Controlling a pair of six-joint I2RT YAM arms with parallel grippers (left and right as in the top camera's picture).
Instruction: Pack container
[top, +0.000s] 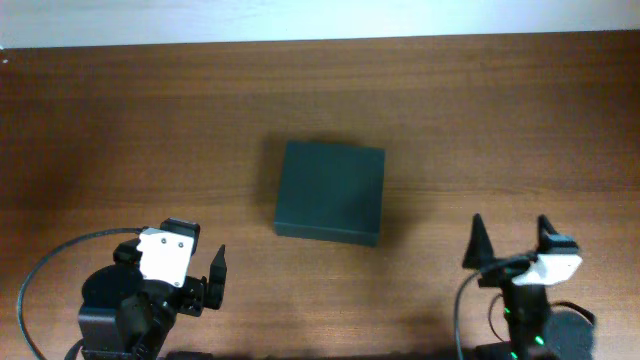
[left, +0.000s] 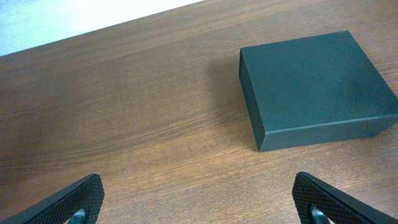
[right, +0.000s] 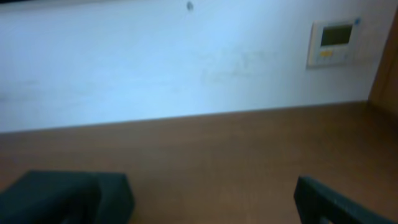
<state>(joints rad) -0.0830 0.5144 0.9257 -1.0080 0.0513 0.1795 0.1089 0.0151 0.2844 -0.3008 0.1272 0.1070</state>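
Above the brown wooden surface (top: 120, 120), by its near edge, the left end effector (left: 198, 202) and right end effector (top: 511, 240) both hover spread wide, holding nothing. Farther in, around the middle, the container (top: 330, 192) lies flat, lid shut.

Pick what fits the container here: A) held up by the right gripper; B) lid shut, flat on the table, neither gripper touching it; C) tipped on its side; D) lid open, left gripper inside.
B: the container lies flat and shut on the table, with the left gripper and right gripper both open and clear of it.
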